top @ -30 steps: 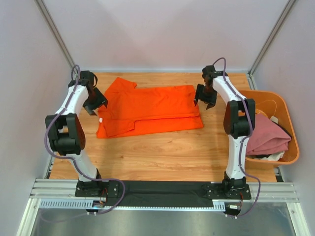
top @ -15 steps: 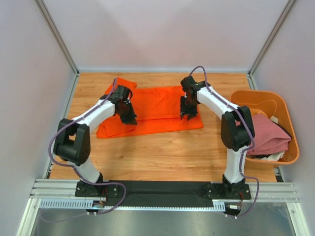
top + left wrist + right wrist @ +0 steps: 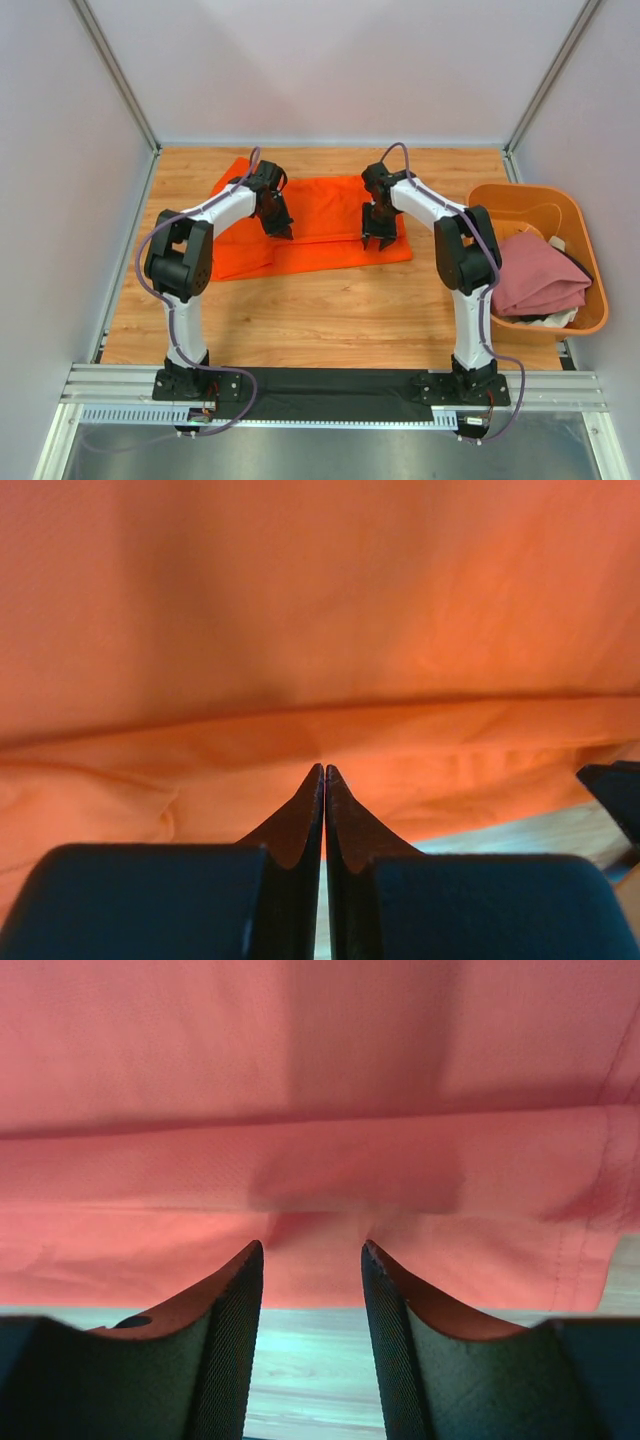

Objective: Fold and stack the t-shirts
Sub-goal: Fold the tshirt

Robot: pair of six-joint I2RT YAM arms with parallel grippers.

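Observation:
The bright orange t-shirt (image 3: 325,212) lies flat at the back of the table, folded into a long band. It fills the left wrist view (image 3: 320,600) and the right wrist view (image 3: 320,1060). My left gripper (image 3: 283,230) (image 3: 324,768) is down on its left half, jaws shut with the tips pinched at a fold edge of the cloth. My right gripper (image 3: 378,240) (image 3: 310,1250) is on its right half near the front hem, jaws partly open with cloth between the tips. A dusty pink t-shirt (image 3: 535,275) lies bunched in the tub.
The rigid orange tub (image 3: 530,190) stands at the right edge of the wooden table (image 3: 320,300). Grey walls close in both sides and the back. A metal rail (image 3: 320,385) with the arm bases runs along the near edge.
Both arms swung inward from the shirt's ends onto the shirt. The left gripper went from open to shut at the cloth. The right gripper's jaws narrowed.

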